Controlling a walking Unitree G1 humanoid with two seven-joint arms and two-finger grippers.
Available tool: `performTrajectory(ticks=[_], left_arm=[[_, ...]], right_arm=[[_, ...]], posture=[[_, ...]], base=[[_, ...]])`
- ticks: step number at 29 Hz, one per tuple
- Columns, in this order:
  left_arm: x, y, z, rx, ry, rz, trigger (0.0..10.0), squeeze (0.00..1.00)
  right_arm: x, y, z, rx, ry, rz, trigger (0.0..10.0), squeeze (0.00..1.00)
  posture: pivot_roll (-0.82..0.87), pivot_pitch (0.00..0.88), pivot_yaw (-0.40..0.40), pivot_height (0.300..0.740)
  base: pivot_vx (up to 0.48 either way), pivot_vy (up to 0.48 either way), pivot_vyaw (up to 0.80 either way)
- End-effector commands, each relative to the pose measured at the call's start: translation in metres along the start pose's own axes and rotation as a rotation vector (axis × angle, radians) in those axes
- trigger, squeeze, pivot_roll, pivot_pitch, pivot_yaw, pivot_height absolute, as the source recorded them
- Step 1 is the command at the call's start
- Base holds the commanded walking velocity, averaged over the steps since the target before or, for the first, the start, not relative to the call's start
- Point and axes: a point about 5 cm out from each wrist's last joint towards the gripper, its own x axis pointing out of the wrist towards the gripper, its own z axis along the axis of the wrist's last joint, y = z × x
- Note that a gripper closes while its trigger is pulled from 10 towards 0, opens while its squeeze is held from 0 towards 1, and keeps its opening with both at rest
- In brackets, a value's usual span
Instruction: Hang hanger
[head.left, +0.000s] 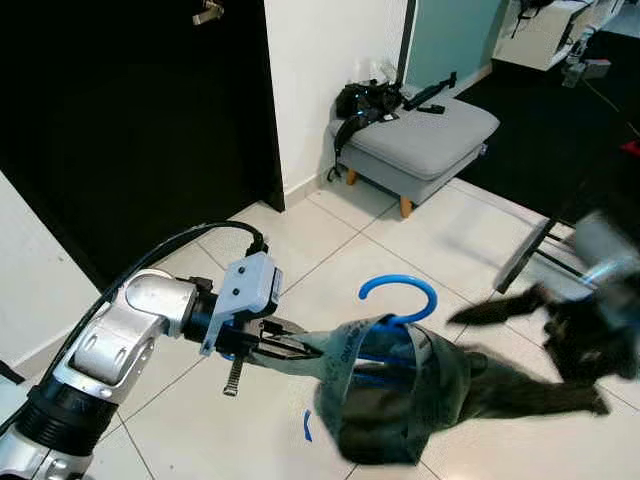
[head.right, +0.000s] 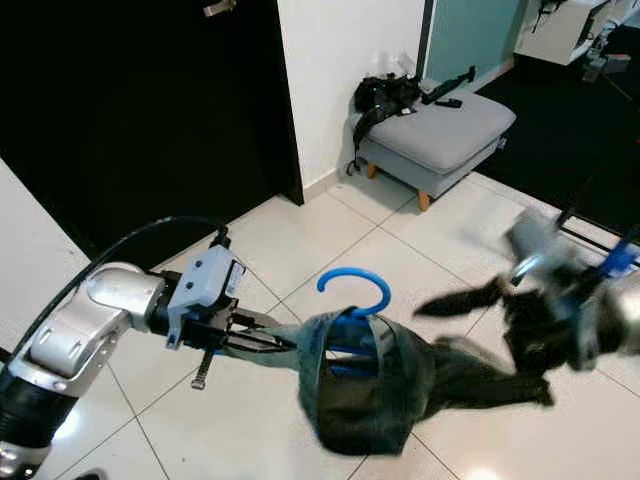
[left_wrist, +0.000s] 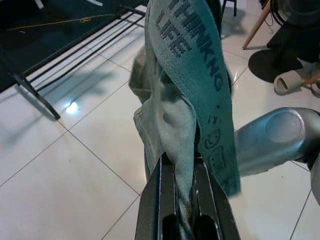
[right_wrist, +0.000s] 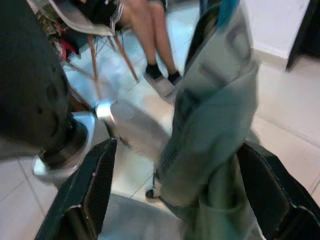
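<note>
Fingers of the left gripper (head.left: 300, 349) are pressed together on a fold of the grey-green garment (head.left: 400, 395), which hangs in the air above the white tiled floor (head.left: 300, 250). Seen from the left wrist, the cloth (left_wrist: 185, 100) runs up from between the two black fingers (left_wrist: 152, 210) and carries dark printed letters. A blue hanger (head.left: 398, 300) sits inside the garment, its hook sticking up free above the cloth, near the middle of the scene.

On the right, the right gripper (head.left: 500, 310) is blurred; its dark fingers reach toward the garment's right side. From the right wrist, its two fingers (right_wrist: 97, 185) stand wide apart with the garment (right_wrist: 210, 130) between them, and I cannot tell whether they touch it. That view also shows a seated person's legs (right_wrist: 150, 45) beside a chair.

Far off, a grey footstool (head.left: 420, 145) stands against the white wall (head.left: 330, 70), with a black bag (head.left: 365, 100) on it. A dark doorway (head.left: 130, 110) lies far left.
</note>
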Motion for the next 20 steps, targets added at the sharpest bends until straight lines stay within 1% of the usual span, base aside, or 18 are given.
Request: performTrajectory(ticks=[1, 2, 3, 4, 5, 6, 7, 9, 13, 17, 20], left_arm=[[0.003, -0.001, 0.004, 0.014, -0.016, -0.024, 10.0, 0.0], [0.003, -0.001, 0.004, 0.014, -0.016, -0.024, 10.0, 0.0], [0.003, -0.001, 0.004, 0.017, -0.018, -0.027, 10.0, 0.0], [0.004, -0.001, 0.006, 0.019, -0.025, -0.029, 10.0, 0.0], [0.004, 0.0, 0.007, 0.021, -0.032, -0.029, 10.0, 0.0], [0.004, 0.0, 0.008, 0.023, -0.036, -0.03, 10.0, 0.0], [0.004, 0.0, 0.008, 0.023, -0.036, -0.03, 10.0, 0.0], [0.005, -0.001, 0.009, 0.025, -0.039, -0.034, 10.0, 0.0], [0.005, -0.003, 0.006, 0.022, -0.038, -0.041, 10.0, 0.0], [0.005, -0.003, 0.004, 0.019, -0.039, -0.041, 10.0, 0.0], [0.006, -0.003, 0.003, -0.006, -0.063, -0.033, 10.0, 0.0]], right_arm=[[0.008, 0.002, -0.005, -0.032, 0.099, 0.012, 10.0, 0.0], [0.008, 0.002, -0.005, -0.032, 0.099, 0.012, 10.0, 0.0], [0.01, 0.001, -0.011, -0.037, 0.153, -0.002, 10.0, 0.0], [0.014, -0.002, -0.013, -0.045, 0.169, -0.021, 8.0, 0.0], [0.017, -0.006, -0.013, -0.049, 0.157, -0.046, 3.5, 0.0], [0.018, -0.008, -0.011, -0.053, 0.136, -0.058, 0.0, 0.0], [0.018, -0.008, -0.011, -0.053, 0.136, -0.058, 0.0, 0.0], [0.019, -0.01, -0.007, -0.058, 0.098, -0.067, 0.0, 0.0], [0.019, -0.01, -0.002, -0.061, 0.059, -0.065, 0.0, 0.0], [0.019, -0.01, -0.002, -0.062, 0.056, -0.064, 0.0, 0.0], [0.019, -0.01, -0.003, -0.062, 0.057, -0.071, 0.0, 0.0]], posture=[[-0.01, 0.107, 0.046, 0.74], [-0.01, 0.107, 0.046, 0.74], [-0.01, 0.108, 0.046, 0.74], [-0.01, 0.108, 0.046, 0.74], [-0.01, 0.108, 0.046, 0.74], [-0.02, 0.111, 0.046, 0.74], [-0.02, 0.111, 0.046, 0.74], [-0.01, 0.113, 0.045, 0.74], [-0.02, 0.114, 0.044, 0.74], [-0.02, 0.115, 0.043, 0.74], [-0.02, 0.117, 0.041, 0.74]], base=[[0.0, 0.0, 0.0], [0.0, 0.0, 0.0], [0.0, 0.0, 0.0], [0.0, 0.0, 0.0], [0.0, 0.0, 0.0], [0.0, 0.0, 0.0], [0.0, 0.0, 0.0], [0.0, 0.0, 0.0], [0.0, 0.0, 0.0], [0.0, 0.0, 0.0], [0.0, 0.0, 0.0]])
